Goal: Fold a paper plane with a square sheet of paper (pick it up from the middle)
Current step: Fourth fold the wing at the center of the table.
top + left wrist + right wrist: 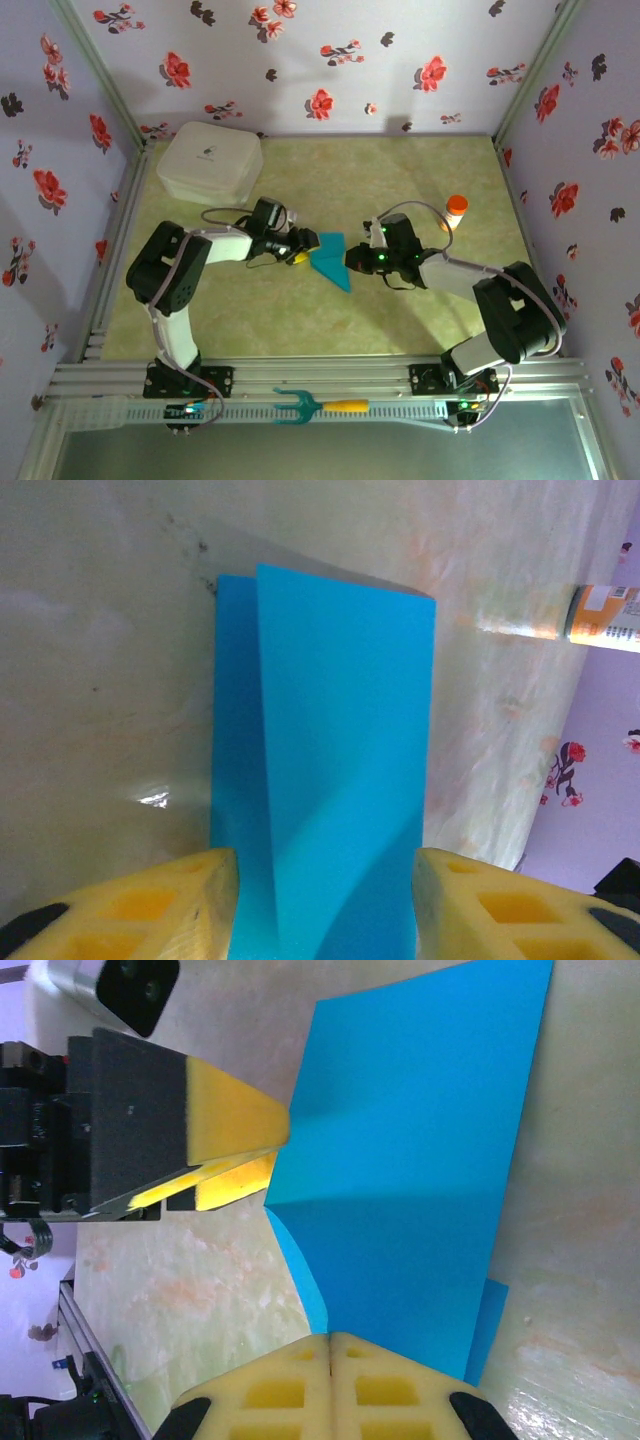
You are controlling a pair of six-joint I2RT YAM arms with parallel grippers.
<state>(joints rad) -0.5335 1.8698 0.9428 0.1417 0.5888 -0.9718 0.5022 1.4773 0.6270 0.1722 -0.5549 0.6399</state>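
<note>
**Tight squeeze at mid-table, open ground nearer the bases**

The left gripper (300, 248) and right gripper (352, 260) meet nose to nose at the teal paper (330, 258), blocking the centre. A white box (210, 160) fills the far left corner, and an orange-capped bottle (456, 210) stands just beyond the right arm. The mat (300, 320) between the arm bases lies bare

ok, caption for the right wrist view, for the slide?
Right gripper shut on the folded teal paper sheet; left gripper at its opposite edge, fingers apart.

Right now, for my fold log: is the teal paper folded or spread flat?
Folded: the square sheet of paper shows a lengthwise crease, one layer overlapping another underneath.
</note>
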